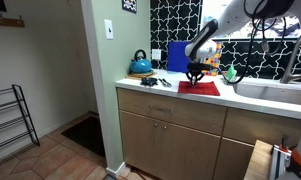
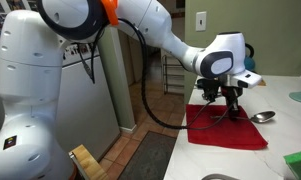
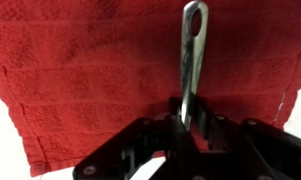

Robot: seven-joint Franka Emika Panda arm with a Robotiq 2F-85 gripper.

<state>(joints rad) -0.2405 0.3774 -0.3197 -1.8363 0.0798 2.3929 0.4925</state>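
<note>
My gripper (image 3: 187,122) is opening around a metal utensil (image 3: 191,60), a long flat handle with a slot at its far end. It lies on a red towel (image 3: 80,70) spread on the white counter. In both exterior views the gripper (image 2: 222,106) (image 1: 194,74) points down over the towel (image 2: 230,132) (image 1: 199,88). A metal spoon bowl (image 2: 262,116) shows beside the gripper at the towel's edge; it belongs to the same utensil.
A blue kettle (image 1: 140,65) and loose utensils (image 1: 155,81) sit at the counter's end. A blue board (image 1: 177,56) leans on the tiled wall. A sink (image 1: 275,90) lies beyond the towel. A green object (image 2: 298,160) is at the counter's near side.
</note>
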